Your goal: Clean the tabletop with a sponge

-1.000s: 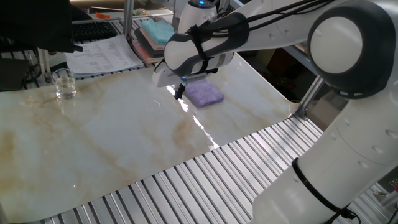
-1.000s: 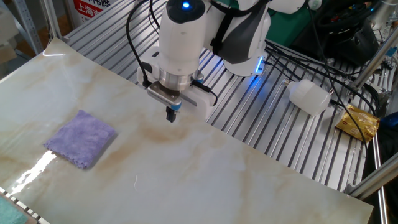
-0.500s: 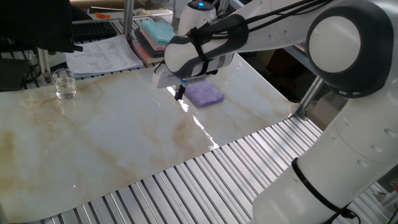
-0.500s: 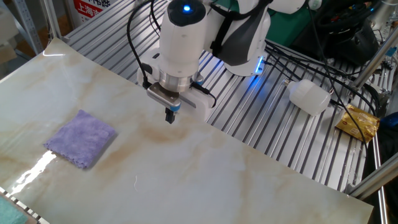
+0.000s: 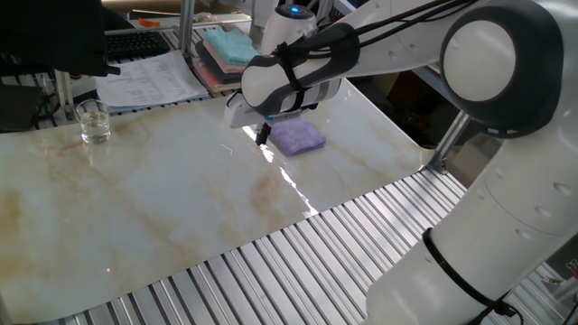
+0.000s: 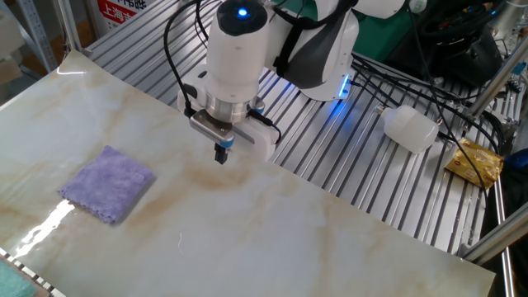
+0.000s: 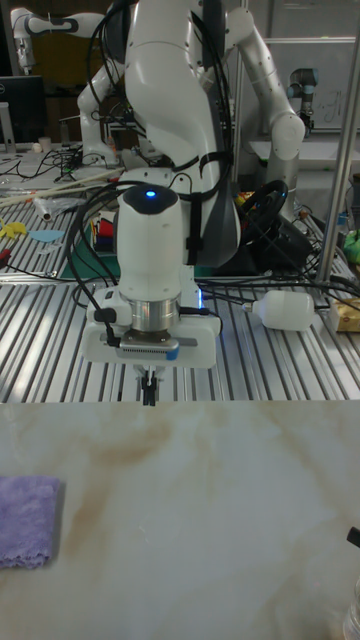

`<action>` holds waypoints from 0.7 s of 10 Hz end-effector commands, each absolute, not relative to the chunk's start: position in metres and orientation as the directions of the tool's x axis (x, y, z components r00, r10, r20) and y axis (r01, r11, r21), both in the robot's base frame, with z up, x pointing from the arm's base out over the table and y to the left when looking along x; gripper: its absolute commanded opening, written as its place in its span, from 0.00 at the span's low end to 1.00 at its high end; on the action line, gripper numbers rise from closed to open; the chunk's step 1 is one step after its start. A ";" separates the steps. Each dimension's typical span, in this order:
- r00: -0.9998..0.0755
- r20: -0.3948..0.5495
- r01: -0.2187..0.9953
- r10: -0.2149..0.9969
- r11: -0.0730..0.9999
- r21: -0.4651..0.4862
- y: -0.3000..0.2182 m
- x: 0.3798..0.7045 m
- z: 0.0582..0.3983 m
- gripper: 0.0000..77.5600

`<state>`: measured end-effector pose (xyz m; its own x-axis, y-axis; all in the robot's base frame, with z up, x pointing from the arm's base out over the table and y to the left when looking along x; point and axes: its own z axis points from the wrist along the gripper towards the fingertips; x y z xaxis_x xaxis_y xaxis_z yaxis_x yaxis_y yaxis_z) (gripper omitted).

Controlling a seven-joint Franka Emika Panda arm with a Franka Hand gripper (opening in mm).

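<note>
Off to one side of the gripper [image 6: 220, 157], well apart, the sponge [image 6: 109, 183] lies flat on the tabletop [image 6: 272, 235] — lavender, fuzzy, roughly square. Fingers pinched together, holding nothing.

The soft lavender-purple sponge [image 7: 27, 520] is cut off at nine o'clock in the tall fixed view.

Little can be read. At the upper left of the other fixed view stands a red-and-white sign [image 6: 120, 7] with characters too cut off to make out. The printed sheets [image 5: 149, 79] at the upper left of one fixed view are too small to read.
</note>
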<state>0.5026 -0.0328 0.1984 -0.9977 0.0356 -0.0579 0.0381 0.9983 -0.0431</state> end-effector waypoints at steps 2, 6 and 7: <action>-0.997 -0.056 0.061 0.058 0.997 -0.044 -0.036 0.505 0.199 0.00; -0.997 -0.050 0.063 0.060 0.997 -0.042 -0.022 0.506 0.205 0.00; -0.997 -0.051 0.060 0.057 0.997 -0.043 -0.022 0.505 0.205 0.00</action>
<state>0.5046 -0.0220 0.2030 -0.9971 0.0582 -0.0481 0.0603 0.9973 -0.0424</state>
